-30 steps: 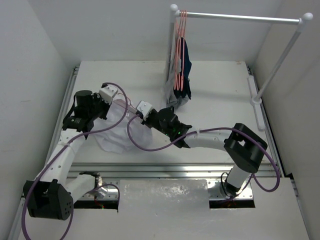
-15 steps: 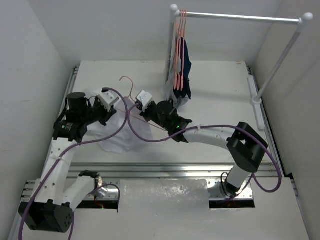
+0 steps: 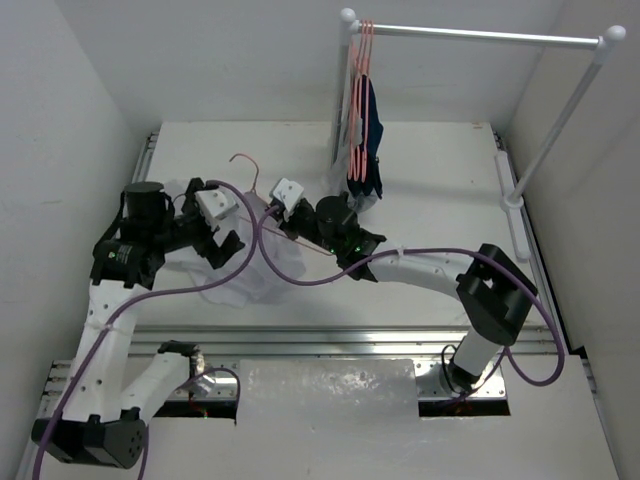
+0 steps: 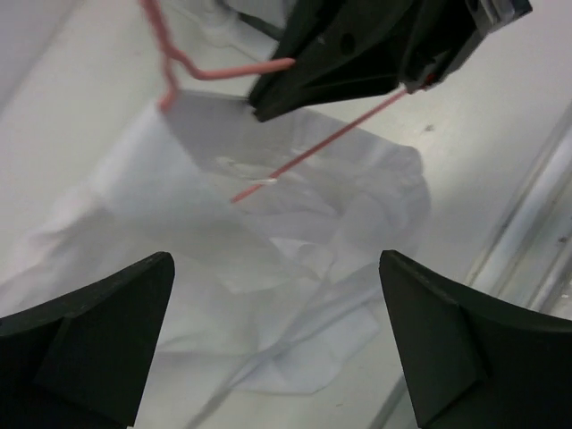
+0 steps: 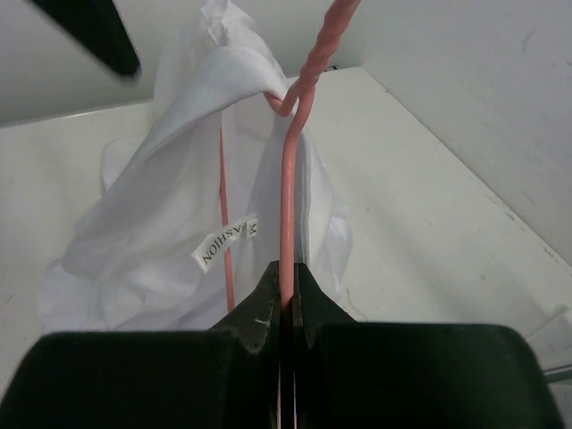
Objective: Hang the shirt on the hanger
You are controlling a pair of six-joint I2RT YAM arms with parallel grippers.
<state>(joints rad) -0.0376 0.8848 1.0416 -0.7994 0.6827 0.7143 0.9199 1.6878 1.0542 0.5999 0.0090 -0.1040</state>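
Thin white collared shirt point(image 3: 248, 278) heaped on table point(image 3: 440, 180), 9 o'clock of centre, collar caught at neck of salmon-pink wire hanger point(image 5: 288, 192). Hanger clamped in right jaws. Left jaws spread apart, nothing held. Fabric judged light, limp, slippery: shoulder best pinched.

My left gripper point(image 4: 277, 268) hangs with its jaws spread wide, nothing between them, above the crumpled white shirt point(image 4: 268, 232) on the pale table point(image 4: 500, 116). Past it the right gripper point(image 4: 279, 85) (black, along the top edge) pinches the pink wire hanger point(image 4: 326, 141), one wire slanting down into the cloth.
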